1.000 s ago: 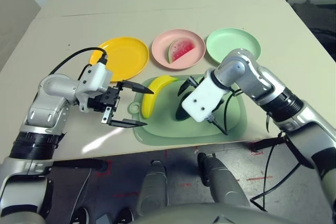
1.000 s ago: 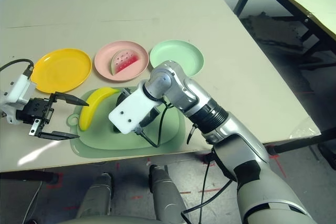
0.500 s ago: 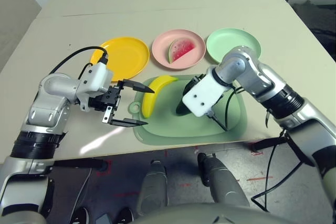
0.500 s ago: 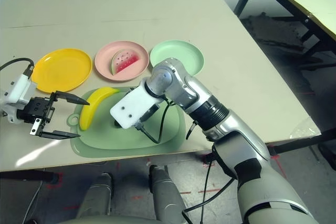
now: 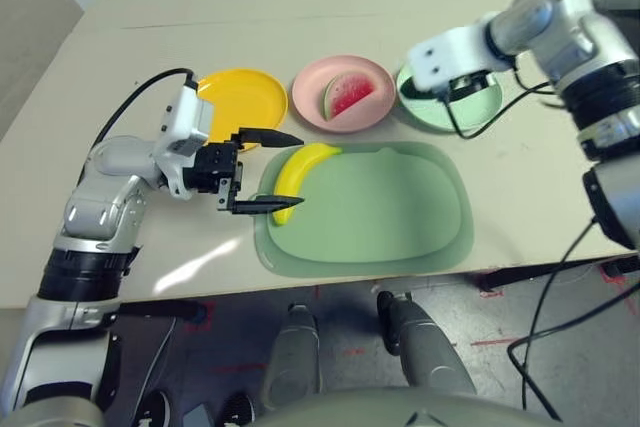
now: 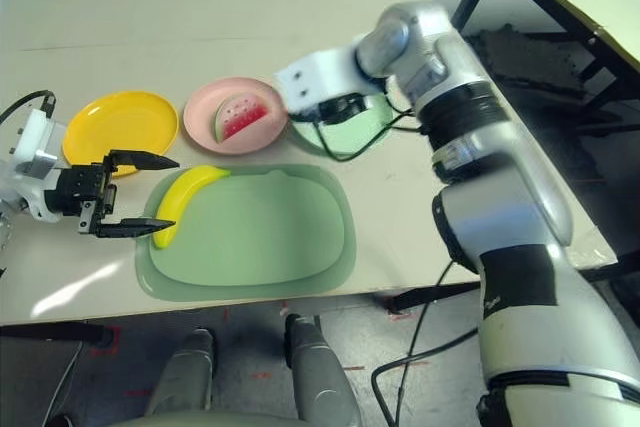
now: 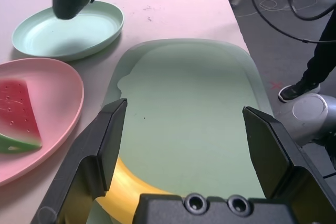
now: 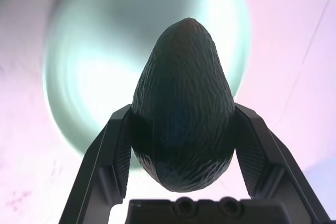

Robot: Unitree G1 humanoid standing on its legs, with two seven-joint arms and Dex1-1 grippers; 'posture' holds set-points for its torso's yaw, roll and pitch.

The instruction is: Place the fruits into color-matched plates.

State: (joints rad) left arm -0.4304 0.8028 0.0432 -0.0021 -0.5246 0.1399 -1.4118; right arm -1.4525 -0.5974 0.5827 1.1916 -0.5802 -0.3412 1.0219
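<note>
**Avocado held over the mint plate, banana not yet gripped**

Near the table's front edge, the left gripper [image 5: 262,171] stands with fingers wide apart at the cutting mat's [image 5: 400,217] left edge, above the banana's [image 5: 296,172] middle. Closing on that curved middle could squeeze the fruit out sideways. Toward the far edge, the watermelon wedge [image 5: 346,96] lies in the pink plate [image 5: 312,87], beside the empty yellow plate [image 5: 245,97]. The right gripper [image 8: 181,129] clamps the avocado [image 8: 184,108] above the mint plate [image 8: 89,66]; released from height, it could roll off.
</note>
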